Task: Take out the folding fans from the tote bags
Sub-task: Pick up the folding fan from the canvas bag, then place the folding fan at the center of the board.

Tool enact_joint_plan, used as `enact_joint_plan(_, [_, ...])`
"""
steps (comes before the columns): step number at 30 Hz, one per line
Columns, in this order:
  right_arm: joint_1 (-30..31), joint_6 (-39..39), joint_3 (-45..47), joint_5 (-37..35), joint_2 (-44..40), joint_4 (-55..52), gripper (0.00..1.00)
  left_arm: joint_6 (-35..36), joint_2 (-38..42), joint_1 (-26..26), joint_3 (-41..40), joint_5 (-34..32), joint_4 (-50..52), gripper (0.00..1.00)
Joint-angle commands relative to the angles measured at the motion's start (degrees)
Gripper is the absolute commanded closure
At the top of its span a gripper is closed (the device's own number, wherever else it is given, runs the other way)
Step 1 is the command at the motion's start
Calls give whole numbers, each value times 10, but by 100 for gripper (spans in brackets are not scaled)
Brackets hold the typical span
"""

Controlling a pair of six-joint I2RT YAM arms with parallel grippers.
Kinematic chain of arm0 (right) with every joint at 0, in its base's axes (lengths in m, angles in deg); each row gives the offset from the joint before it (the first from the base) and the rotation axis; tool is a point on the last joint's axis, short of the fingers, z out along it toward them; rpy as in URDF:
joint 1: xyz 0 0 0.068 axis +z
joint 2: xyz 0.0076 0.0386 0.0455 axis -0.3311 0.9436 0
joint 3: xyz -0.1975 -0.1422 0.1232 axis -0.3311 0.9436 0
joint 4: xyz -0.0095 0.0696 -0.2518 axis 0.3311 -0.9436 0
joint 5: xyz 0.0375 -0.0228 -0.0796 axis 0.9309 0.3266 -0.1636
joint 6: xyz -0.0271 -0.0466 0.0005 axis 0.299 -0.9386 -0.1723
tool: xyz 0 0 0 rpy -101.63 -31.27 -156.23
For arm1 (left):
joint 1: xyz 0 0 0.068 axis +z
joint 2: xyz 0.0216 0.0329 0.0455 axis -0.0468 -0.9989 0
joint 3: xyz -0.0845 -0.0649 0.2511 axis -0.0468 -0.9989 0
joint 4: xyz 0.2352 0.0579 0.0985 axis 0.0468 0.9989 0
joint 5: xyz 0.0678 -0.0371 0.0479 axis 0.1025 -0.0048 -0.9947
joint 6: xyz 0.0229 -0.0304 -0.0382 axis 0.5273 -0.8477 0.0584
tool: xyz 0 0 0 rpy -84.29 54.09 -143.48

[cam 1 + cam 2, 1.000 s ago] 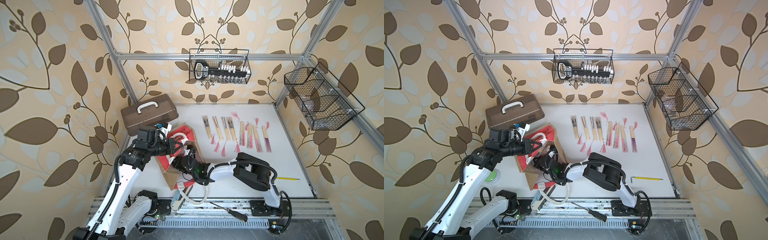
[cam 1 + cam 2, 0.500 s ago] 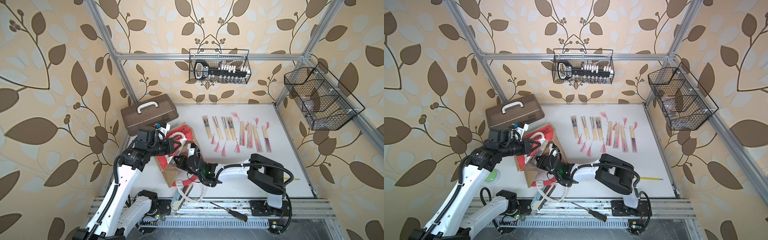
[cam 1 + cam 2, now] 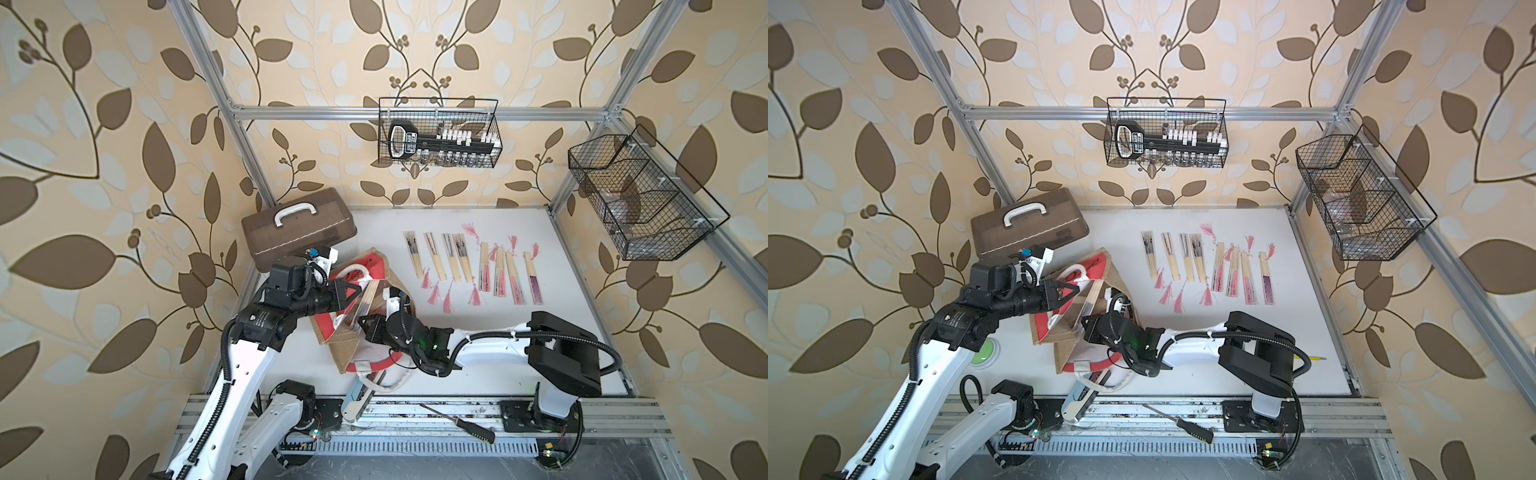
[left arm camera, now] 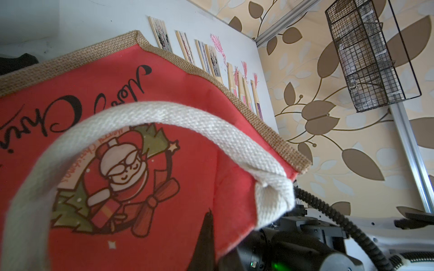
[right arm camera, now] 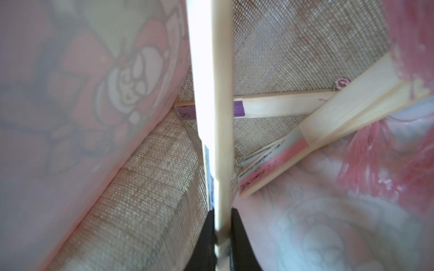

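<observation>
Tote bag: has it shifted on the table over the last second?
No. The tote bag keeps its far corner just as close to the brown case.

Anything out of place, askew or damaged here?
Yes. A black-handled screwdriver lies on the front rail, off the table, and a light-blue tool pokes over the table's edge from under the tote bag. No damage visible.

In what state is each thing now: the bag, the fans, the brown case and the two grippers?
tote bag, open, fans inside.
left gripper, shut on the tote bag near its handle.
right gripper, shut on the held fan.
held fan, closed, inside the bag.
three loose fans, closed, lying in the bag.
eight table fans, closed, in a row.
brown case, shut.
</observation>
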Motion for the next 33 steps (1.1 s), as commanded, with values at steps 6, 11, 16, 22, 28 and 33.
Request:
enact_joint_plan(6, [17, -22, 16, 5, -69, -53, 88, -5, 20, 4, -26, 5, -46, 100])
enact_joint_plan(11, [16, -14, 9, 30, -91, -70, 88, -3, 20, 4, -16, 1, -54, 100])
enact_joint_plan(16, [15, -13, -4, 33, -118, -117, 88, 12, 16, 4, 18, -36, -40, 100])
enact_joint_plan(22, [10, 1, -2, 69, -146, -142, 88, 19, 11, 4, 24, -35, -55, 100])
enact_joint_plan(28, [6, -6, 3, 80, -196, -191, 88, 38, 10, 4, 31, -56, -40, 100])
enact_joint_plan(33, [3, -17, 7, 98, -234, -225, 87, 41, 7, 4, 36, -74, -34, 100])
